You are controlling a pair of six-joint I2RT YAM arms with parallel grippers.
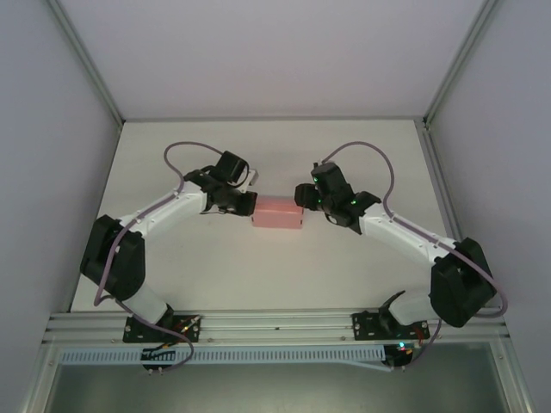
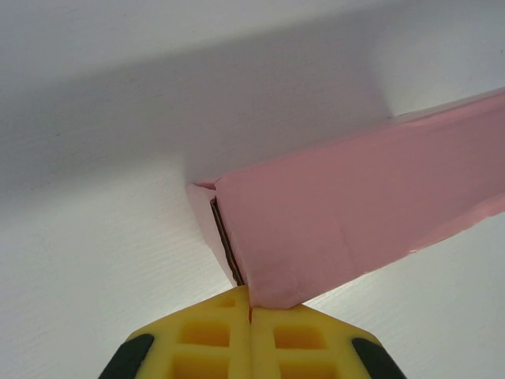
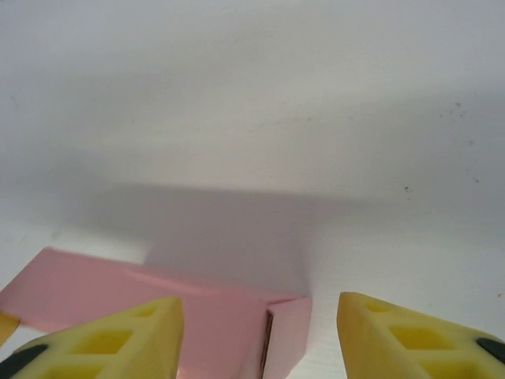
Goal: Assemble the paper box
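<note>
The paper box (image 1: 277,212) is a small pink folded box lying mid-table between the two arms. My left gripper (image 1: 247,203) is at its left end. In the left wrist view its yellow fingers are shut (image 2: 251,304), with their tips against the lower corner of the paper box (image 2: 355,213). A dark slit shows along that end flap (image 2: 207,225). My right gripper (image 1: 303,200) is at the right end. There it stands open (image 3: 257,304), with the end of the paper box (image 3: 205,316) and its slightly ajar flap (image 3: 288,332) low between the fingers, touching neither.
The white table (image 1: 275,275) is bounded by white walls with aluminium posts (image 1: 435,103) at the back corners. An aluminium rail (image 1: 275,323) carrying both arm bases runs along the near edge. Cables loop above each wrist.
</note>
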